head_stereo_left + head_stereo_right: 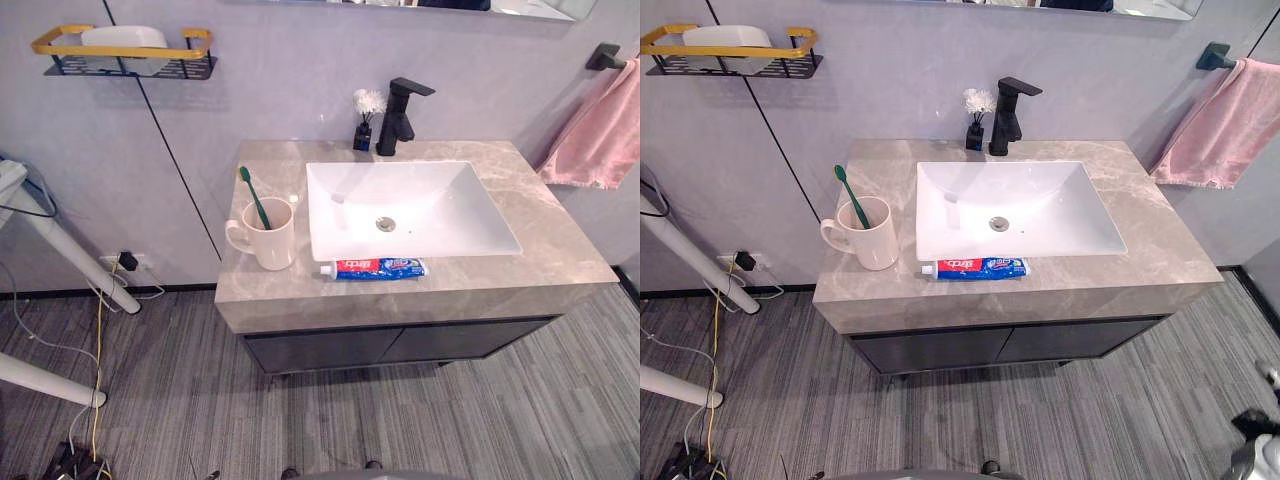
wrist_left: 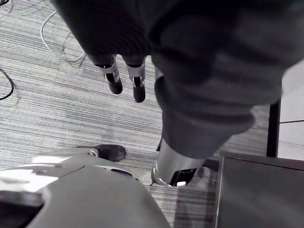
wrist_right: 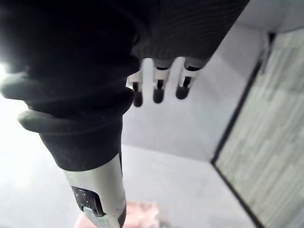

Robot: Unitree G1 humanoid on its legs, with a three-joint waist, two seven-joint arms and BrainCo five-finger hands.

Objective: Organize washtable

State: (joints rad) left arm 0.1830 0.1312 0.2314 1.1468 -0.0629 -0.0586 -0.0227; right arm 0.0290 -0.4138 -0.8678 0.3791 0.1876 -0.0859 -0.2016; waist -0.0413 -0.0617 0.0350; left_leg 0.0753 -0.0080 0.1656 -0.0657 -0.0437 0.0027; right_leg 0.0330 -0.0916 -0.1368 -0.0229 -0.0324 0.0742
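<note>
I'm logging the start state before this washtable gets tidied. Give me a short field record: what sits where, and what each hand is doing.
mug: cream, upright on the counter left of the sink, green toothbrush standing in it
toothpaste: lying flat along the sink's front edge
faucet: black, behind the sink, vase of white flowers beside it
towel: pink, hanging at right
left hand: open, empty, over the floor
right hand: open, empty

left hand (image 2: 137,81) hanging down, fingers straight and relaxed, thumb set apart, nothing held, right hand (image 3: 159,86) also loose, fingers extended side by side, empty, dark ribbed covers over both wrists
</note>
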